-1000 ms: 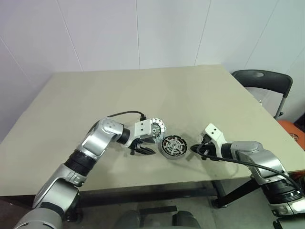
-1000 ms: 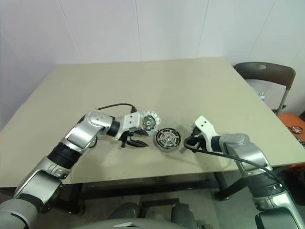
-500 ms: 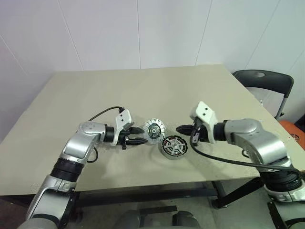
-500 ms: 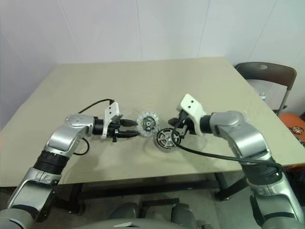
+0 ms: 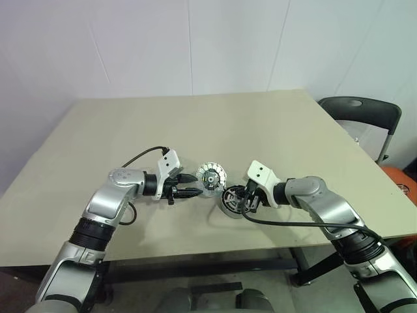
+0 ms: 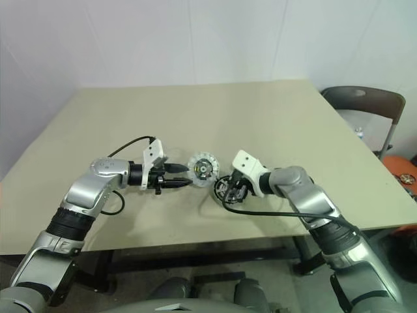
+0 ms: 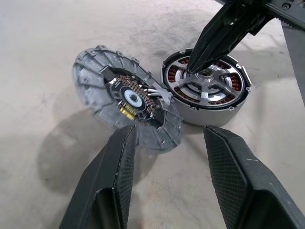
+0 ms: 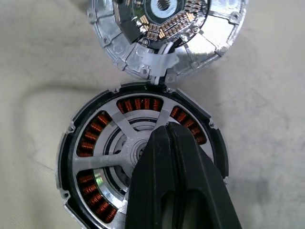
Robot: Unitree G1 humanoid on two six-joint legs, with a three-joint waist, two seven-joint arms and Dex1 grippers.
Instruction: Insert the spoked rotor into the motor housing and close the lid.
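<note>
table [image 5: 273, 124]: beige top, matte, faintly mottled/smudged in the wrist views, near edge and dark underframe visible at the bottom of the head views

wall [image 5: 195, 45]: white panels, thin vertical seams, directly behind the table's far edge

chair [image 5: 359, 107]: dark seat/back on a thin metal frame, past the table's far right corner, apart from it

orange object [image 5: 402, 179] with a dark round mark, low at the right edge, below the chair, partly cut off, can't tell what it is
</note>
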